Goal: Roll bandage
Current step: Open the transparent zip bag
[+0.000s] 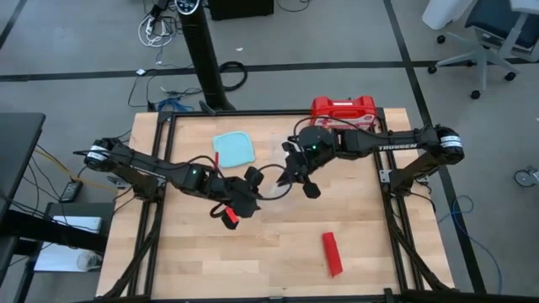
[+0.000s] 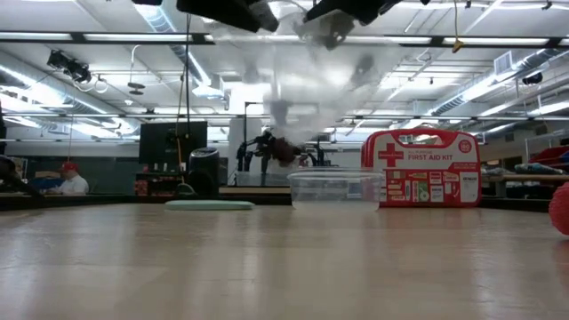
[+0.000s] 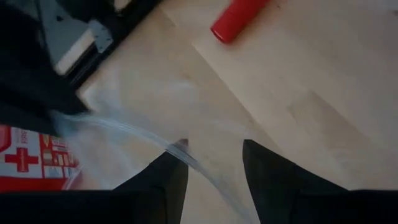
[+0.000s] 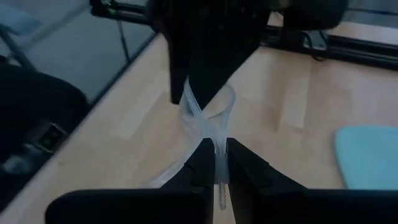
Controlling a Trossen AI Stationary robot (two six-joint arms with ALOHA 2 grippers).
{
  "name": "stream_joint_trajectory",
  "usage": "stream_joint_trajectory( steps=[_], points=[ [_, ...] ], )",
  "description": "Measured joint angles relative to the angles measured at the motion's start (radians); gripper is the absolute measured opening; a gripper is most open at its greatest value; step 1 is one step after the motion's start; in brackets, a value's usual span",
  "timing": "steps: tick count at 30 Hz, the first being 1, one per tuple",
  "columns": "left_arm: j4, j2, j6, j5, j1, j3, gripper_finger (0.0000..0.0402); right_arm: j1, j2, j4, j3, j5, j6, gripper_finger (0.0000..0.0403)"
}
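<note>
Pinches a clear plastic film (image 4: 198, 118) between the pressed-together fingers of the right gripper (image 4: 221, 148). Holds the left gripper (image 3: 214, 152) with fingers spread, the film's edge crossing the gap unclamped. Leaves the bandage (image 1: 332, 254) untouched, well ahead of the left fingers and well apart from the right ones. Probably best to shed the film first, then reach forward for the bandage with fingers wide

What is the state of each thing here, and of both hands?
Bandage: rolled, lying on the table, not held.
Clear plastic: in the air, pinched by the right hand.
Right hand: shut on the plastic.
Left hand: open, at the plastic.
Case: shut, upright.
Container: no lid on.
Lid: flat on the table.
</note>
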Motion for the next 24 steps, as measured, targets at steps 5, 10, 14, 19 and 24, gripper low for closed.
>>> stream_joint_trajectory(
  steps=[5, 10, 14, 19, 24],
  points=[
    [0.032, 0.0, -0.024, -0.007, 0.0, 0.0, 0.0157, 0.019, 0.0, -0.017, 0.0, 0.0, -0.024, 0.0022],
    [0.046, 0.0, -0.024, -0.024, 0.001, -0.007, 0.0157, 0.027, 0.0, -0.01, 0.0, 0.076, -0.001, 0.0022],
    [0.051, 0.0, -0.047, -0.031, 0.001, -0.007, 0.0157, 0.042, 0.001, 0.061, 0.0, 0.027, 0.002, 0.0022],
    [0.051, 0.0, -0.048, -0.08, 0.0, -0.007, 0.0156, 0.031, 0.003, 0.066, 0.0, 0.063, 0.022, 0.0023],
    [0.05, 0.0, -0.051, -0.118, -0.001, -0.007, 0.0141, 0.041, 0.003, -0.024, 0.0, 0.159, 0.041, 0.0023]
  ],
)
